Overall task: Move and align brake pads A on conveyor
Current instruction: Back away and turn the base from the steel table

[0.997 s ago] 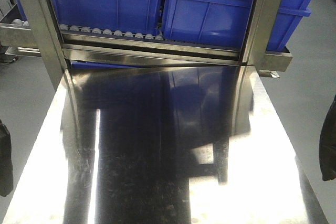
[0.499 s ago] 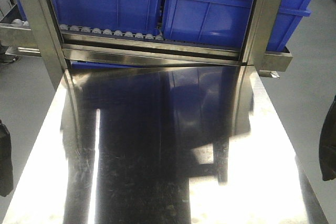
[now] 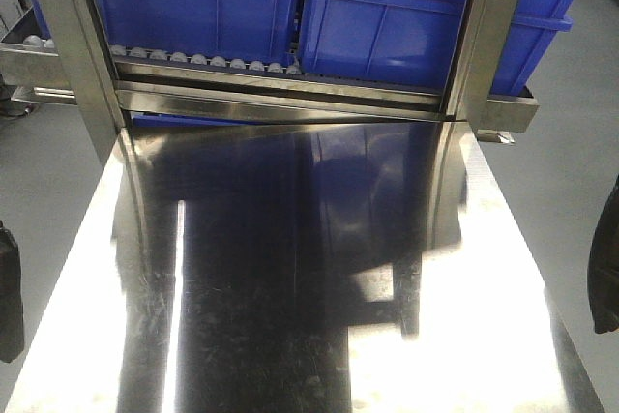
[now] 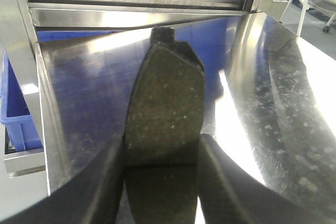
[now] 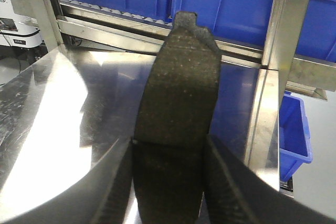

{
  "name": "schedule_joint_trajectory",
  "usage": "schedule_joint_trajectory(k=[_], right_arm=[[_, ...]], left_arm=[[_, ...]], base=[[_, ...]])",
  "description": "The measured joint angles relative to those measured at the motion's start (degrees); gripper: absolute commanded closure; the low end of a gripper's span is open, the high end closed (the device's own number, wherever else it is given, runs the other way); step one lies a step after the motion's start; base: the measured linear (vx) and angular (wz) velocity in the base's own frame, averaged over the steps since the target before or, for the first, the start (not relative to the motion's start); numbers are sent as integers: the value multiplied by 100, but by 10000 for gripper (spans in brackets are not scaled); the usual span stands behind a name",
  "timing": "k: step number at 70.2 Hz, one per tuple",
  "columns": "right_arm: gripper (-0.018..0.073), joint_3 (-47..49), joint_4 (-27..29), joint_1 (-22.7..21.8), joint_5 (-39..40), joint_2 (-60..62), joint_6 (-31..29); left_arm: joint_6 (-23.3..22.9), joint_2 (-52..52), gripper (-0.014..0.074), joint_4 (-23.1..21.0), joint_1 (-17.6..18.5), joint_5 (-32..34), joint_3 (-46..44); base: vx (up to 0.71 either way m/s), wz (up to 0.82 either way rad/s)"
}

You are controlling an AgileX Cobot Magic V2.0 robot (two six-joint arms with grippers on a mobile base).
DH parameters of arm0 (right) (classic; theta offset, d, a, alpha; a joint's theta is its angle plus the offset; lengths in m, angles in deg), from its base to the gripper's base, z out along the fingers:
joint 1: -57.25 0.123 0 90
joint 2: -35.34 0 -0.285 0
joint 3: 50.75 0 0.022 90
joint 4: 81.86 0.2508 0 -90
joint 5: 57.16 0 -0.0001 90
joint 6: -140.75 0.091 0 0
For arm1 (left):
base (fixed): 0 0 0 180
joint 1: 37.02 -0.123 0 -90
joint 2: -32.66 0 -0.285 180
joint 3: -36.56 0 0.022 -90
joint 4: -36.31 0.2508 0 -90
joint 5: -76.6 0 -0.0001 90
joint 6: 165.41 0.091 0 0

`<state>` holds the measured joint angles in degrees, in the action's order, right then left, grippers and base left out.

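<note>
Nothing has shifted in the front view since a second ago. The left gripper (image 4: 160, 148) pinches the left brake pad (image 4: 165, 103), the right gripper (image 5: 167, 142) the right brake pad (image 5: 178, 87), both over the steel tabletop (image 4: 273, 103). The pads look stiff, dense and gritty, so edge grips should hold. A roller conveyor is in view behind the tabletop.

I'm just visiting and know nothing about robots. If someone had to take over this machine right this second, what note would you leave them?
Left gripper: shut on a brake pad, facing the steel tabletop.
Right gripper: shut on a second brake pad, facing the same tabletop.
A roller conveyor is in view behind the tabletop; any other pads are not in view.
Done: one pad is gripped in each gripper.
Left: carry both to the conveyor and set them down aligned.
</note>
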<state>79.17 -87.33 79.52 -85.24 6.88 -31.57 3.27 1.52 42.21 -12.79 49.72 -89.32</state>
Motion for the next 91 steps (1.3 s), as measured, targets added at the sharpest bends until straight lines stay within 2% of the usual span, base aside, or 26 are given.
schedule_joint_trajectory(k=[40,91], right_arm=[[562,0,-12,0,-6,0,0],[562,0,-12,0,-12,0,0]], left_arm=[[0,0,443,0,0,-5,0],[0,0,443,1,0,-5,0]], base=[[-13,19],[-8,50]])
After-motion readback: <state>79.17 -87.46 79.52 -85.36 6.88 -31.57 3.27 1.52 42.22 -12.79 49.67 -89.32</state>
